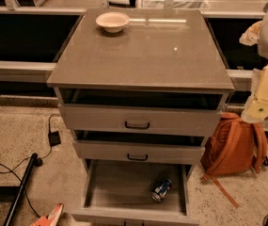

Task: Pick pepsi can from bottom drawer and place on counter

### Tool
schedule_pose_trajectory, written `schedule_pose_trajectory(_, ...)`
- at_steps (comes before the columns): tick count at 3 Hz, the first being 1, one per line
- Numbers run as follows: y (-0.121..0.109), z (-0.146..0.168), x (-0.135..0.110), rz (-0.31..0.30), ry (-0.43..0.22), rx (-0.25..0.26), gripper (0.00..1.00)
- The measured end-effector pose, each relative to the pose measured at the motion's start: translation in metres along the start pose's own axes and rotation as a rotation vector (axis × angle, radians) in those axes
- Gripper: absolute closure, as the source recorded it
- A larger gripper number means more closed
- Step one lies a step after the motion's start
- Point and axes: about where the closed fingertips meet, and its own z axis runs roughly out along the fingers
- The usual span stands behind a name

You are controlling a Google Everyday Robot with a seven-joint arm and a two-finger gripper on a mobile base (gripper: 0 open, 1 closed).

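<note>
Reach step, not yet begun. The can lies on its side in the open bottom drawer, right of middle. The gripper hangs high at the right edge, beside the counter and well apart from the can; it is open. Next move likely calls for a low reach into the drawer.

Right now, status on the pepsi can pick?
Gripper at right edge, beside the counter. Pepsi can on its side in open bottom drawer, front right. Nothing covering it.
</note>
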Motion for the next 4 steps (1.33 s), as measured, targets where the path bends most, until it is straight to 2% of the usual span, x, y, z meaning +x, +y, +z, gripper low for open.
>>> schedule_pose_trajectory(2,-0.003,0.01,0.006,0.018,0.014,-0.01,0.0)
schedule_pose_trajectory(3,0.0,0.064,0.036,0.077,0.008,-0.074,0.0)
schedule_pose_trajectory(4,0.033,0.154,0.086,0.154,-0.027,-0.154,0.0)
